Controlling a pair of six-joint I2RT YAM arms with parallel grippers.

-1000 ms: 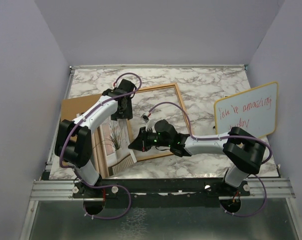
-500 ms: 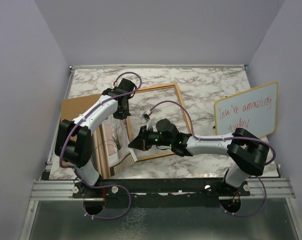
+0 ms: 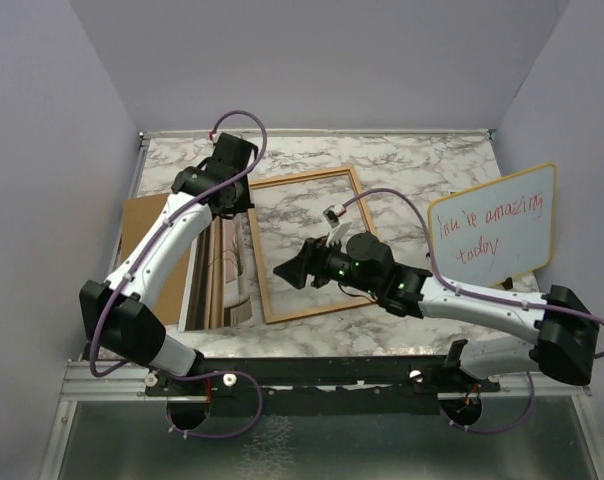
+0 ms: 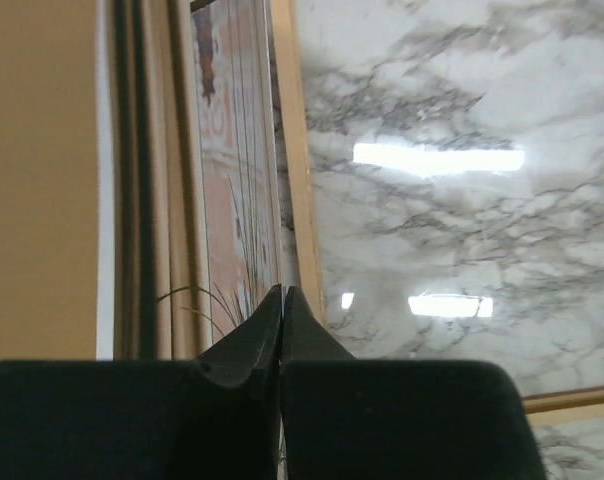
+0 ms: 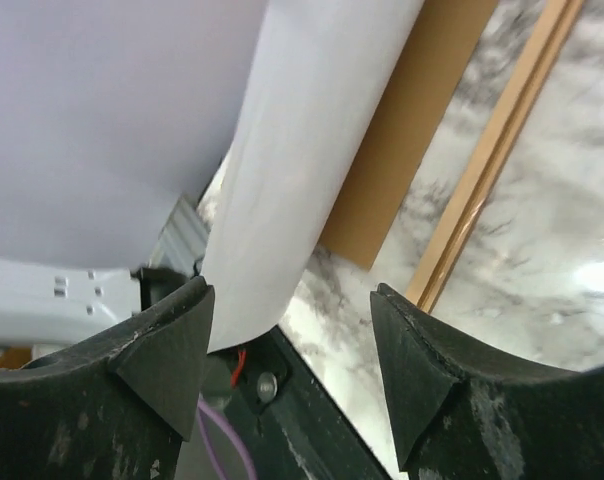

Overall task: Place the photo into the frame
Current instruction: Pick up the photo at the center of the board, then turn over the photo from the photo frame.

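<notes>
The photo [image 3: 222,275] stands steeply on edge over the table's left part. My left gripper [image 3: 225,205] is shut on its far edge. In the left wrist view the closed jaws [image 4: 283,290] pinch the print [image 4: 230,190], whose curtains and grass blades show. The frame [image 3: 304,178], a thin wooden rim around a reflective pane, lies flat just right of the photo. Its rim [image 4: 294,180] runs beside the print. My right gripper [image 3: 282,272] hovers open over the frame's near left corner. The photo's white back [image 5: 312,120] hangs by its left finger, unclamped.
A brown back board [image 3: 150,245] lies flat left of the photo, also seen as [image 5: 422,130]. A yellow-rimmed whiteboard [image 3: 494,232] with red writing leans at the right edge. The metal rail [image 3: 312,378] with the arm bases runs along the near edge.
My right gripper has opened, let go of the photo and drawn back to the right. My left gripper has shut on the photo and raised it toward the back, tipping it upright.
</notes>
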